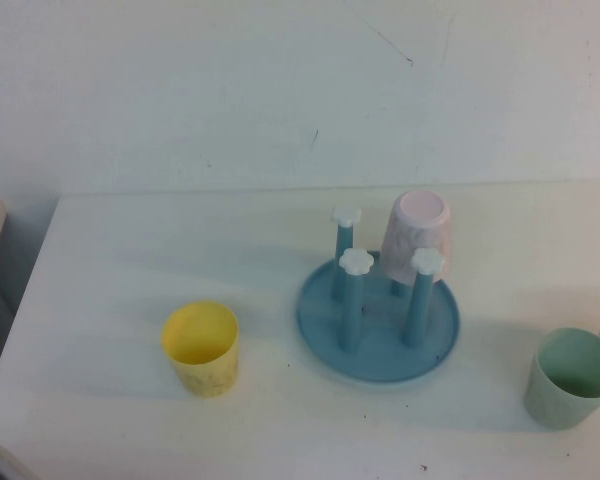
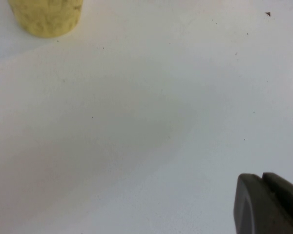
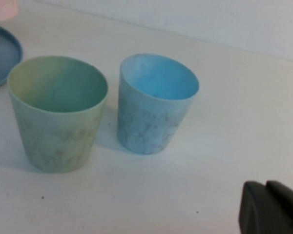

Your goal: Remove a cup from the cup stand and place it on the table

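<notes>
The yellow cup [image 1: 201,348] is seen upright on the white bench [image 1: 130,250] in the high view, mouth up, well to the left of the blue cup stand [image 1: 378,322]. A pale pink cup [image 1: 418,238] is hung upside down on a rear peg; three pegs are bare.

Only a bit of the left arm is shown in the high view. Only in the left wrist view is the left end effector [image 2: 268,204] seen, closed and empty above bare bench, the yellow cup's base at the far edge. Only in the right wrist view is the right end effector [image 3: 271,208] seen, likewise closed and empty, near a green cup [image 3: 56,112] and a blue cup [image 3: 155,102] standing side by side.

No writing is legible.
</notes>
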You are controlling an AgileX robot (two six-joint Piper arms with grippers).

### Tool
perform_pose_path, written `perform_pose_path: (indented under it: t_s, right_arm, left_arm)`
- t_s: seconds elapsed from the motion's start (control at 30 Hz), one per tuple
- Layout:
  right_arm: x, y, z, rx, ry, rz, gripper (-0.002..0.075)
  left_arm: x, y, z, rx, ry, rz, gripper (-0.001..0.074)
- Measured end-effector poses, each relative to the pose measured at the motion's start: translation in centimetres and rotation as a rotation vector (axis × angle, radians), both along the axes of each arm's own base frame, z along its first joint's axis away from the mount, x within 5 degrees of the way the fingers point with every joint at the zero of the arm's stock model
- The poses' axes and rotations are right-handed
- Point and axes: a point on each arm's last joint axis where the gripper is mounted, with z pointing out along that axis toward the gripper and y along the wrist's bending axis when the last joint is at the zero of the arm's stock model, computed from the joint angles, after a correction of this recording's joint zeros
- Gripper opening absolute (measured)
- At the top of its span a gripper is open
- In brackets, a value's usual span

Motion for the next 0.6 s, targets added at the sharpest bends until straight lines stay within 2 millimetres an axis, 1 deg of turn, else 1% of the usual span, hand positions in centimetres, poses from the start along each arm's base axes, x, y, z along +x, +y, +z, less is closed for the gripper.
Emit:
perform_pose_path:
  t_s: [0.23,0.6]
  right_arm:
    - [0.01,0.40,0.00,0.006,0.000,0.074,-0.0001]
    - [0.01,0.44,0.00,0.008,0.000,0.081,-0.0001]
  left_arm:
    - [0.00,0.00,0.00,0.001,-0.001,-0.002,-0.0001]
    - [0.00,0.00,0.00,0.001,-0.001,-0.002,-0.0001]
